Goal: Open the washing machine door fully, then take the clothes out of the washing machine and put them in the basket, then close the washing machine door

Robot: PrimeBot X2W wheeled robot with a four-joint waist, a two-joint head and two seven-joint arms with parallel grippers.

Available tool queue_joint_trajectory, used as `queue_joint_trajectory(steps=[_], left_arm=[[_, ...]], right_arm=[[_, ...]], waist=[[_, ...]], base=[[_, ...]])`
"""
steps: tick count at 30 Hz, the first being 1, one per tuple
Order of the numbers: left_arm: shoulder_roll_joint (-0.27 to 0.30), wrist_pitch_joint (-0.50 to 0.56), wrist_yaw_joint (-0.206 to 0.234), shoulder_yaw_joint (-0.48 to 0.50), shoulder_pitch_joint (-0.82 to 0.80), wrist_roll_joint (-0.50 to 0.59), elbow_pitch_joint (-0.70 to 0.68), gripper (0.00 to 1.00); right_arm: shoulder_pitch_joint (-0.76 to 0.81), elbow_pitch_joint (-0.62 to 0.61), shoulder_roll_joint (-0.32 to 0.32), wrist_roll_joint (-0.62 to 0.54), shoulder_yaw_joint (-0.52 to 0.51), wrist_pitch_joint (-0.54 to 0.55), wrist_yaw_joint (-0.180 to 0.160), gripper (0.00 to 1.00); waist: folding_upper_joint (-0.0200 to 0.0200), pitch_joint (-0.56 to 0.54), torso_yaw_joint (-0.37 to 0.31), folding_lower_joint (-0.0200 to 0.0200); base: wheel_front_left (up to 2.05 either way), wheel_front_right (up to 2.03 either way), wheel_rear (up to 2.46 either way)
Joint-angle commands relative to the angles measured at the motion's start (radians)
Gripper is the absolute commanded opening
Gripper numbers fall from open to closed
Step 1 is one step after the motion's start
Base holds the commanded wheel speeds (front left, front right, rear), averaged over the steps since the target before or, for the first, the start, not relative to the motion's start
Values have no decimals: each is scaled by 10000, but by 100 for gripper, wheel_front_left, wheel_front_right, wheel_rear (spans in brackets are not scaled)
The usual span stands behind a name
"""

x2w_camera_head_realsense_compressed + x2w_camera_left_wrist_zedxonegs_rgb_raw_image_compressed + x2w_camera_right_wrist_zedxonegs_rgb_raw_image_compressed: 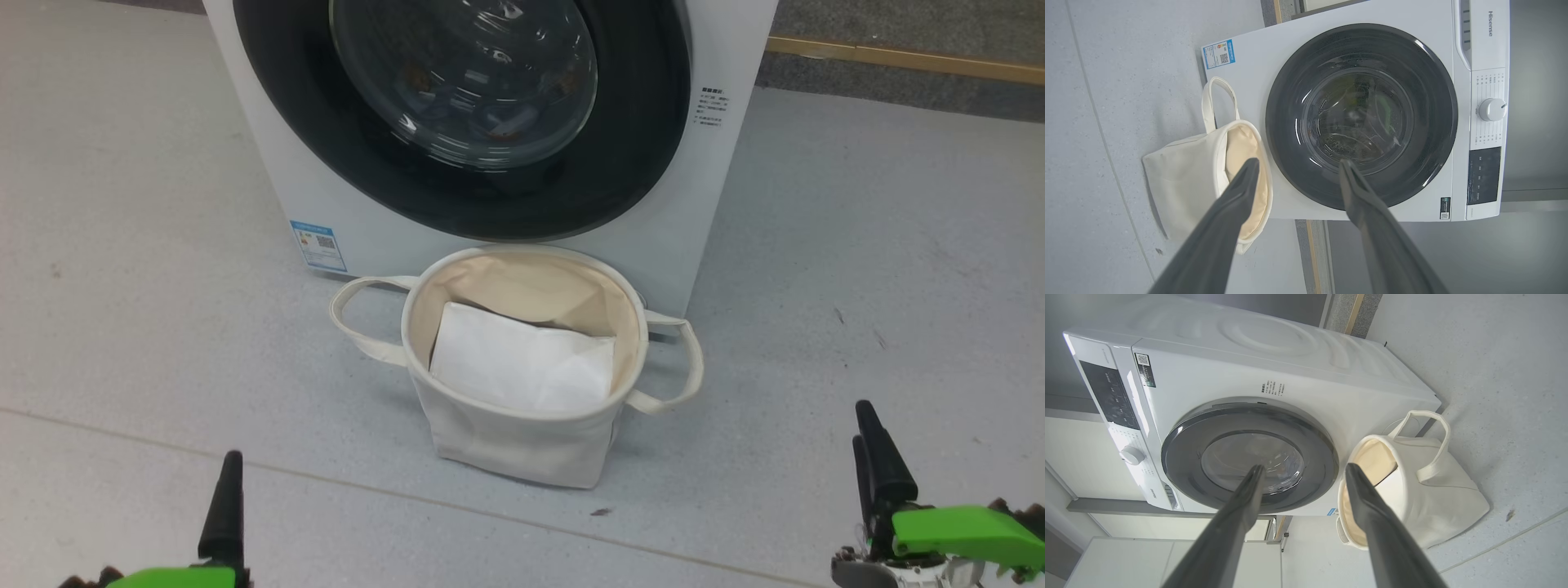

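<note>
The white washing machine (pixel 718 188) stands at the top of the head view, and its door (pixel 637 163), black-rimmed with a glass bowl, lies shut against the front. Behind the glass I make out the clothes (pixel 494 118) dimly as pale blue fabric with orange-brown specks. The off-white basket (pixel 522 445) sits on the floor right in front of the machine. My left gripper (pixel 229 490) is low at the left and my right gripper (pixel 861 425) low at the right, both well short of the basket. Each wrist view shows its own gripper, left (pixel 1299 163) and right (pixel 1304 467), open and holding nothing.
A flat folded white sheet (pixel 522 363) lies inside the basket. The basket's loop handles (pixel 682 359) stick out to both sides. Grey floor (pixel 147 327) spreads left and right of the machine. A yellow strip (pixel 898 59) runs along the back right.
</note>
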Motion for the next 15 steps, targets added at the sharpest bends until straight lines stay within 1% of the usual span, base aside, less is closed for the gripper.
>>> queue_joint_trajectory(steps=[1,8,15], left_arm=[[79,-146,51,108,-523,465,-600,100],[86,-351,258,-33,-618,1380,-1370,100],[93,-527,299,-292,-641,2538,-1944,100]], right_arm=[[-588,-468,-64,-381,115,-137,1,100],[-894,-768,-112,-1321,243,-342,1,100],[-1080,-1033,-142,-2297,460,-474,1,100]], waist=[[-1,-6,6,-1],[-1,-50,7,-1],[-1,-82,12,-1]], base=[[0,0,0],[0,0,0],[0,0,0]])
